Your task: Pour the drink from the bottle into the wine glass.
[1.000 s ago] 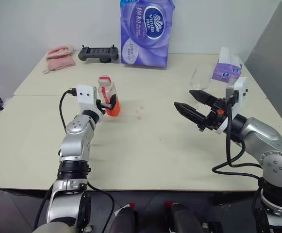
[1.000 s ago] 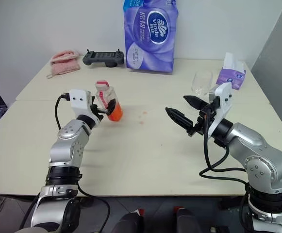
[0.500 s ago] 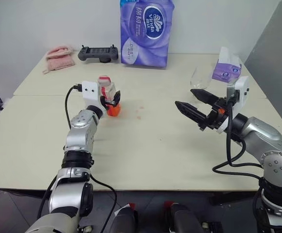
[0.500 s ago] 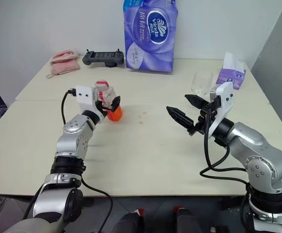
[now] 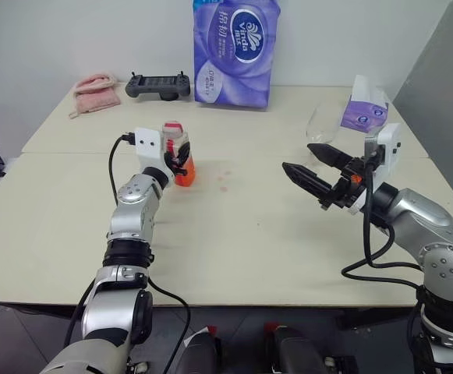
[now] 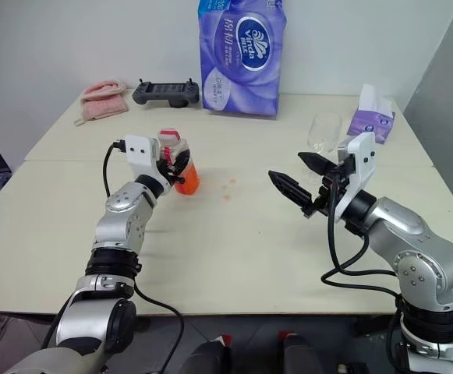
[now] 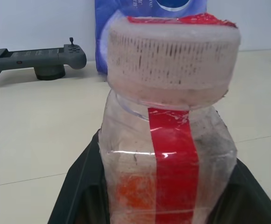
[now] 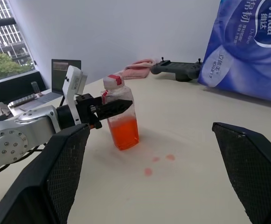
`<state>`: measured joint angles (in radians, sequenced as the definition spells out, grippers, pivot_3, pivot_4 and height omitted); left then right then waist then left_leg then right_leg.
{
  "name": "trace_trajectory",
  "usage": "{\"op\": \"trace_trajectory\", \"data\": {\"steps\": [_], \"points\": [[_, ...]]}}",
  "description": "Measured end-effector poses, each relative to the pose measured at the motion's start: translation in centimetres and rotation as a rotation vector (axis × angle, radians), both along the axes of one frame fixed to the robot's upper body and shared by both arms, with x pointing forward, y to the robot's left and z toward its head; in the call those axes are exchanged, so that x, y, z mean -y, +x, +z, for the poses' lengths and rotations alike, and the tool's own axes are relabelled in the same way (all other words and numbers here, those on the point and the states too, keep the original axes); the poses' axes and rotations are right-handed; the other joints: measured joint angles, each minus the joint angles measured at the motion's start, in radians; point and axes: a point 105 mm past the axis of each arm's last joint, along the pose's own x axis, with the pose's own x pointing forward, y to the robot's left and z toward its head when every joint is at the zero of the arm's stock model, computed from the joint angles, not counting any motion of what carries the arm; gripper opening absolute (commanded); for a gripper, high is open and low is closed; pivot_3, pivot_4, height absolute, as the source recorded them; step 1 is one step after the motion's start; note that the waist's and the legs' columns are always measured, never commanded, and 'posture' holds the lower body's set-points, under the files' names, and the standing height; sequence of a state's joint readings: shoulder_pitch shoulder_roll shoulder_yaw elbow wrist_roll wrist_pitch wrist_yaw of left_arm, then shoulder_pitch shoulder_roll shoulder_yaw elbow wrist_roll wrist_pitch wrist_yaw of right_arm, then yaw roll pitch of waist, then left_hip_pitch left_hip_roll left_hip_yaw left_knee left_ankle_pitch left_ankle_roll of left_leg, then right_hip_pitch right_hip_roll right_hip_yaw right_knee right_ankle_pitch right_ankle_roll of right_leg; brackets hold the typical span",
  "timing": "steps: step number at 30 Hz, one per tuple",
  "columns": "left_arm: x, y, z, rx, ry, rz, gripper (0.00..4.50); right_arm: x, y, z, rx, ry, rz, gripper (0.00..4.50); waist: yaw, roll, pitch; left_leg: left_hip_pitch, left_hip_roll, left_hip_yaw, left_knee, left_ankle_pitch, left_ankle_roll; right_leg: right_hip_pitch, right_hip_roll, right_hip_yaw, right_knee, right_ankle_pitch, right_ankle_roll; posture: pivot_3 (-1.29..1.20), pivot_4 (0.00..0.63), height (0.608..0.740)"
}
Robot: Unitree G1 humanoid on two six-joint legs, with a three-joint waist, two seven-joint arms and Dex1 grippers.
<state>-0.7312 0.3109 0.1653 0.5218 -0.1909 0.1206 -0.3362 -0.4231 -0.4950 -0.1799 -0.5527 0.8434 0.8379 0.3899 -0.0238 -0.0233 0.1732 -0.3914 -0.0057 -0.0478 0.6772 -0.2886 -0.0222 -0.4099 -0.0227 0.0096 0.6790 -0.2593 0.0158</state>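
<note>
On the table's left-centre, left gripper (image 6: 176, 165) was clamped on the bottle (image 6: 181, 165) — grasp step, cap on. Right gripper (image 6: 295, 178) hung spread, empty. Wine glass (image 6: 323, 132) stood far right — next: lift, uncap, carry over.

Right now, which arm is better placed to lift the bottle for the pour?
Left. The left gripper is shut on the bottle; the right gripper hangs open, apart, nearer the wine glass.

Beige table (image 5: 234, 241): bottle (image 5: 177, 153), wine glass (image 6: 324, 132), tissue pack (image 5: 234, 51), controller (image 5: 157, 85), pink cloth (image 5: 96, 92)
</note>
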Motion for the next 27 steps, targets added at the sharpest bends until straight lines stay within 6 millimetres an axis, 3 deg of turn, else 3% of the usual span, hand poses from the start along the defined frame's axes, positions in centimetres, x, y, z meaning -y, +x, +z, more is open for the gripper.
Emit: {"op": "trace_trajectory", "data": {"steps": [11, 16, 20, 27], "points": [[0.6, -1.1, 0.3, 0.004, 0.019, -0.072, 1.82, -0.8, 0.3, -0.5, 0.002, -0.057, 0.005, 4.50, -0.002, 0.000, 0.000, -0.001, 0.000, 0.000, 0.000, 0.000, 0.000, -0.001, 0.000, 0.000, 0.000, 0.000, 0.000, 0.00, 0.150, 0.740], [5.3, -3.4, 2.3, 0.038, 0.063, -0.388, 1.82, -3.2, 0.5, 0.4, 0.051, -0.109, 0.082, 4.50, -0.002, 0.000, 0.000, -0.001, 0.000, 0.000, 0.000, 0.000, 0.000, -0.001, 0.000, 0.000, 0.000, 0.000, 0.000, 0.00, 0.150, 0.740], [9.0, -6.1, 2.7, 0.032, 0.092, -0.662, 1.82, -4.8, 1.5, 0.4, 0.067, -0.144, 0.109, 4.50, -0.003, 0.000, 0.001, -0.001, 0.000, 0.000, 0.000, 0.000, 0.000, -0.002, 0.000, 0.000, 0.000, 0.000, 0.000, 0.00, 0.150, 0.740], [11.5, -8.0, 1.5, -0.025, 0.127, -0.855, 1.82, -6.2, 2.3, 1.1, 0.099, -0.144, 0.120, 4.50, -0.003, 0.000, 0.001, -0.001, 0.000, 0.000, 0.000, 0.000, 0.000, -0.002, 0.000, 0.000, 0.000, 0.000, 0.000, 0.00, 0.150, 0.740]]}}
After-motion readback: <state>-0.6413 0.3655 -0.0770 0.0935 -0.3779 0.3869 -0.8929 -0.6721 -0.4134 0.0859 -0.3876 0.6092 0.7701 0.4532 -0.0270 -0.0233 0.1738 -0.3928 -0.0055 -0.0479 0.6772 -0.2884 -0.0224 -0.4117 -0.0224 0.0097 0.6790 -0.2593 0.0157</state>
